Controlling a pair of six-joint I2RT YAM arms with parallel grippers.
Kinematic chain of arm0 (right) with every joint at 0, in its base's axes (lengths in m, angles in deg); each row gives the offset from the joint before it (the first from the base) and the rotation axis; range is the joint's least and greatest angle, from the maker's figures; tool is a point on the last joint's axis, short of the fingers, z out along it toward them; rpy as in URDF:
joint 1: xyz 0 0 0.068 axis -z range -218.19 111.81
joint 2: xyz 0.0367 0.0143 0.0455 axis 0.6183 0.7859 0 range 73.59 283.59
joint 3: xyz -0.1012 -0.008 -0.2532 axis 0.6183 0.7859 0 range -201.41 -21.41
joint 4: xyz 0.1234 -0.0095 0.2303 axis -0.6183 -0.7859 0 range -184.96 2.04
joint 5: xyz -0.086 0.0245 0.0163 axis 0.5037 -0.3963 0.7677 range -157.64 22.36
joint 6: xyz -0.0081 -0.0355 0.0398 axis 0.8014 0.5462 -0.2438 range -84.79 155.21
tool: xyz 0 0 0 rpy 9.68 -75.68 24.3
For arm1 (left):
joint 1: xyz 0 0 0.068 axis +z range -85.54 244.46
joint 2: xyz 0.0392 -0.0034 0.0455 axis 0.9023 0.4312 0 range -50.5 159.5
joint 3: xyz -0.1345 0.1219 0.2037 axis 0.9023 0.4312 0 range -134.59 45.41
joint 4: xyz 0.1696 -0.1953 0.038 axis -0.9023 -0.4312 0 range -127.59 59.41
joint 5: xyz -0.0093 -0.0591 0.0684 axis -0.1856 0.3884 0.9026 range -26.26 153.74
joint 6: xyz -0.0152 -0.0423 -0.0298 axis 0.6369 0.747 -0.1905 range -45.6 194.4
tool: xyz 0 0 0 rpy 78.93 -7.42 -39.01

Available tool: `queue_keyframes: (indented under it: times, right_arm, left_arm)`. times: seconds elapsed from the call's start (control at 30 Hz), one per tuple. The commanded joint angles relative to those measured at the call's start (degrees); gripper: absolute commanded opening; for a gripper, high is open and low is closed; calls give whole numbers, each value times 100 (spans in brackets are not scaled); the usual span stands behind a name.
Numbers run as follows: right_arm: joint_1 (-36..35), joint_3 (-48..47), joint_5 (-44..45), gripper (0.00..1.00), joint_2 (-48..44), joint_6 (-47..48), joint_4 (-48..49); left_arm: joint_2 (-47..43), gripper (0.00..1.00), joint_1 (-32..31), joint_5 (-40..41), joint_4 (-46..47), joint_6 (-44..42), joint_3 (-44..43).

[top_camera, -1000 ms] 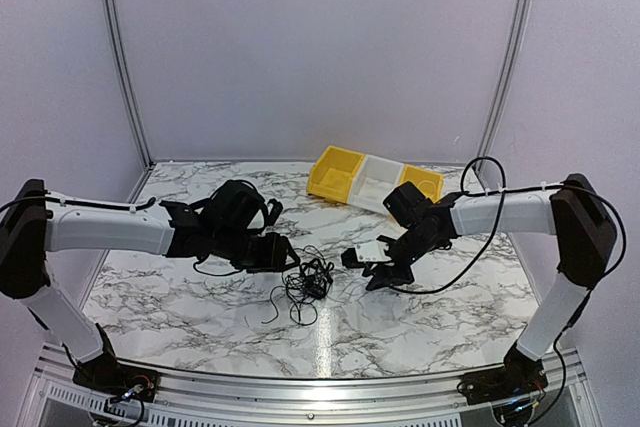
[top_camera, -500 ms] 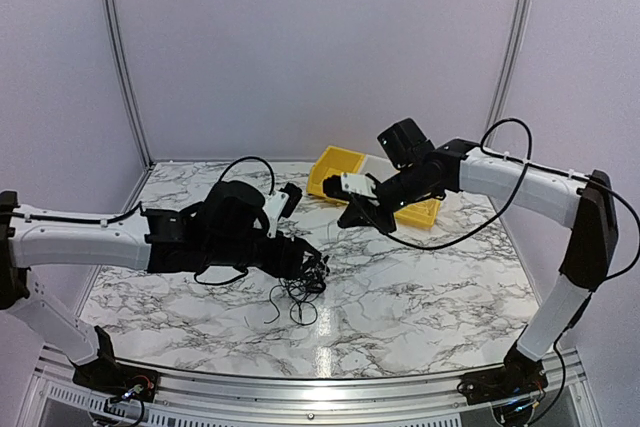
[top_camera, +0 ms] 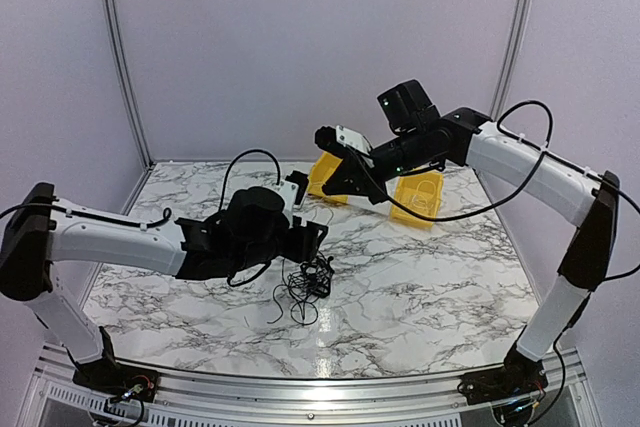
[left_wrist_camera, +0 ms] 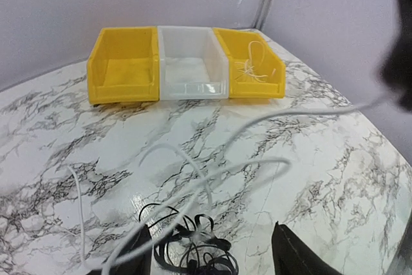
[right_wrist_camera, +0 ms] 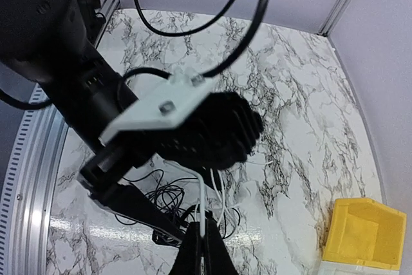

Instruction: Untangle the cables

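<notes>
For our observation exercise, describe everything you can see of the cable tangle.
The tangle is a small knot of very thin black wires with whitish strands. It is looped loosely and lies on the marble table near its middle, with a few loops trailing toward the near edge. It sits just ahead of the open left gripper; contact cannot be told. One whitish strand runs up into the shut right gripper.

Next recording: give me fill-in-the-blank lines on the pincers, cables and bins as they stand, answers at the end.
1. The thin cable pinched in the right pincer is ___ in colour.
2. The left pincer hangs over the black tangle with its jaws ___.
3. The clear bin stands between two ___ bins.

Missing words: white; open; yellow.
</notes>
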Motion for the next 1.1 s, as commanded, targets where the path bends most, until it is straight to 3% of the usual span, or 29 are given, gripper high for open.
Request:
queue_keyframes:
  times: [0.0,0.13,0.33,0.57,0.73,0.87,1.07]
  right_arm:
    - [-133,-446,-246,0,-158,-195,-336]
    - [-139,-714,-335,0,-281,-436,-356]
    - [-133,-855,-279,0,-414,-668,-137]
    - [-85,-496,553,0,-382,-1138,296]
    - [11,-373,665,0,-231,-1240,445]
    - [9,-381,584,0,-97,-1197,455]
    - [3,-468,402,0,14,-1244,415]
  left_arm:
    - [469,60,261,818,543,562,-209]
    - [737,52,535,589,935,1217,33]
    - [805,49,693,53,946,1326,305]
    - [-192,58,689,-864,589,1552,1069]
    - [-1462,72,547,-674,451,1431,1713]
    - [-1783,79,546,-510,338,853,1455]
    - [-1198,81,546,-295,209,216,360]
